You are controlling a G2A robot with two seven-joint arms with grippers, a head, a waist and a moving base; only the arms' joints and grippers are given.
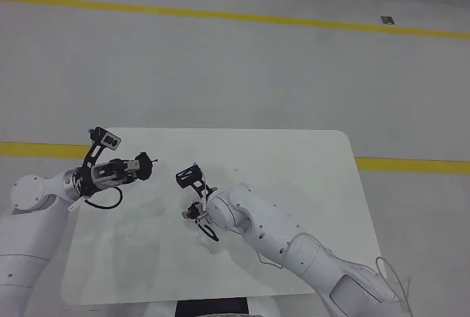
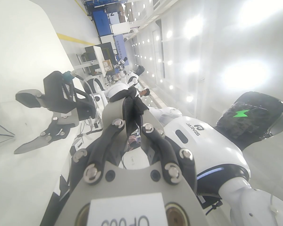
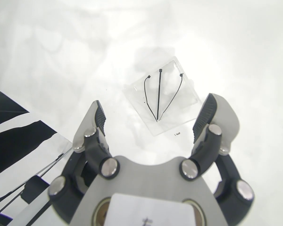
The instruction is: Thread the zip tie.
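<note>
Closest to the robot, you have the right gripper (image 3: 154,101) hanging over the white table (image 1: 298,174), fingers spread wide and grasping nothing. Below it, three black zip ties (image 3: 159,95) lie fanned on a clear square tray (image 3: 179,109), their tails meeting. Farther out, your left gripper (image 2: 131,99) is held above the table with its fingers pressed together. You cannot tell whether anything is pinched between them.

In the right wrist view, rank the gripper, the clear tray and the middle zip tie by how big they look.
1. right gripper, though it is nearest the camera, which inflates it
2. clear tray
3. middle zip tie, lying within the tray
</note>
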